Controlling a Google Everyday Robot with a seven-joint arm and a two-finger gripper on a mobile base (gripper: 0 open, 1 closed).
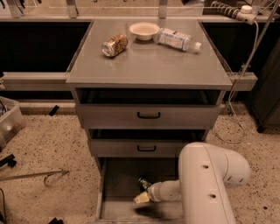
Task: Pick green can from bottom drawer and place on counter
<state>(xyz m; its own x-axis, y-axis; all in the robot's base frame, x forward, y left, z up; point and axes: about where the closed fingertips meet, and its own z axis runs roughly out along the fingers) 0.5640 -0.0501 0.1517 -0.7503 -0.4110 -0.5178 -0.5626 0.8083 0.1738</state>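
Camera view: gripper (pixel 141 199) beside green can (pixel 143 183), bottom drawer (pixel 118 183)

I'm working in what looks like a lab or workshop. There's a speckled terrazzo floor (pixel 48 148), a grey metal drawer cabinet (pixel 148 116), and a power strip (pixel 229 9) with its cable hanging at the right. A clear plastic bin (pixel 8 122) and a loose metal rod (pixel 39 176) lie on the floor. My jaws sit low in the open bottom drawer (pixel 118 175).
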